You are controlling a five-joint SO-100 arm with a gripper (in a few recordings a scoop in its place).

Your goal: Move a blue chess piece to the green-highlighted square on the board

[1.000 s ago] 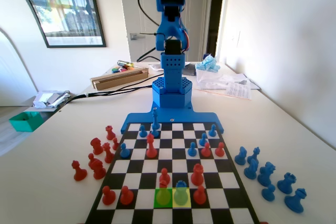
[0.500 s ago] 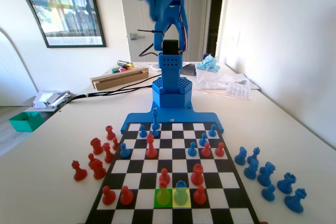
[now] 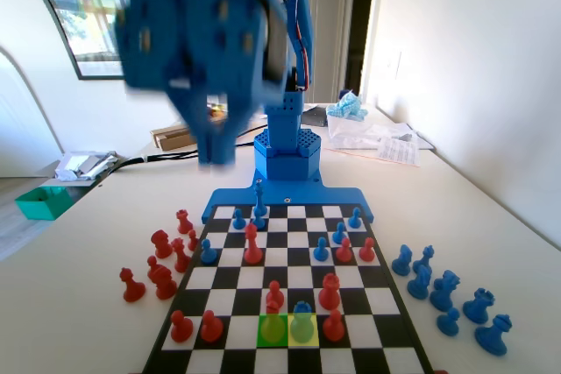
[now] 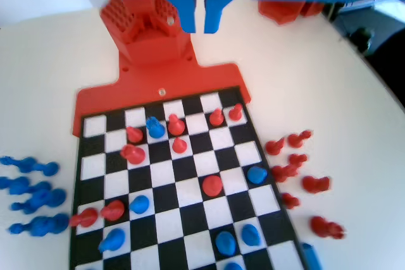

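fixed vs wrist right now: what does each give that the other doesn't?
Fixed view: the green-highlighted square in the second row from the near edge and the yellow square beside it, with the blue chess piece on the yellow one. The hand is blurred, high over the table.
Wrist view: the jaws nearly together, nothing between them, looking down on the board, no tints.
Both: the board with red and blue pieces on it, more pieces off both sides.

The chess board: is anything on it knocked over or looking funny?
Nothing stands out. The pieces on the board all stand upright, and so do the ones beside it on the table. The gripper looks blurry in the fixed view, high above the board and holding nothing.
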